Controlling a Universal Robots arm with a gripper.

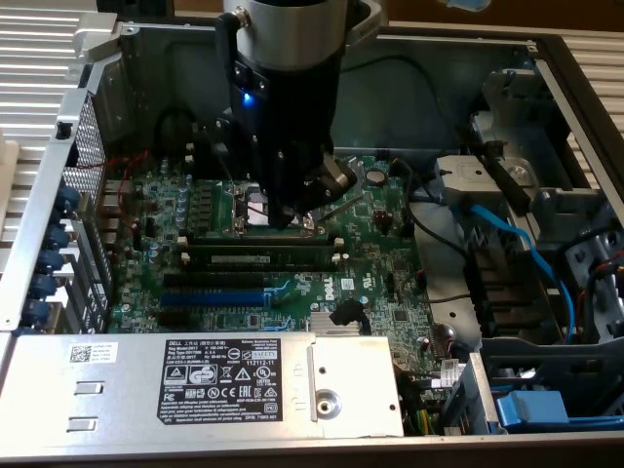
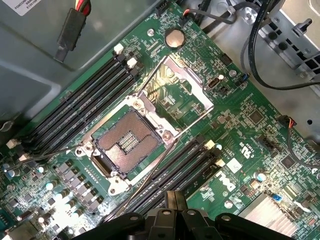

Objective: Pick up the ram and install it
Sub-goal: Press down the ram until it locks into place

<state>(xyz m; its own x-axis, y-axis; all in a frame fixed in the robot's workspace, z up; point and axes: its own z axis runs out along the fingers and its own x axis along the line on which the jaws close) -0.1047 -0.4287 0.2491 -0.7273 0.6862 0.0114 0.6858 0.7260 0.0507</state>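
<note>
The ram (image 1: 258, 256) is a long dark stick with a pale label strip. It stands on edge in a black slot on the green motherboard (image 1: 390, 263), between white end clips, just in front of the CPU socket (image 1: 255, 210). My gripper (image 1: 292, 216) hangs low over that socket, a little behind the ram. In the wrist view the gripper (image 2: 172, 199) has its dark fingers pressed together with nothing between them, above the black memory slots (image 2: 185, 165) beside the open CPU socket (image 2: 127, 142).
The motherboard lies in an open metal computer case. A silver power supply (image 1: 195, 385) fills the front, a blue expansion slot (image 1: 214, 295) sits in front of the ram, and drive bays with a blue cable (image 1: 517, 244) stand on the exterior view's right. The socket's load plate (image 2: 180, 92) is raised.
</note>
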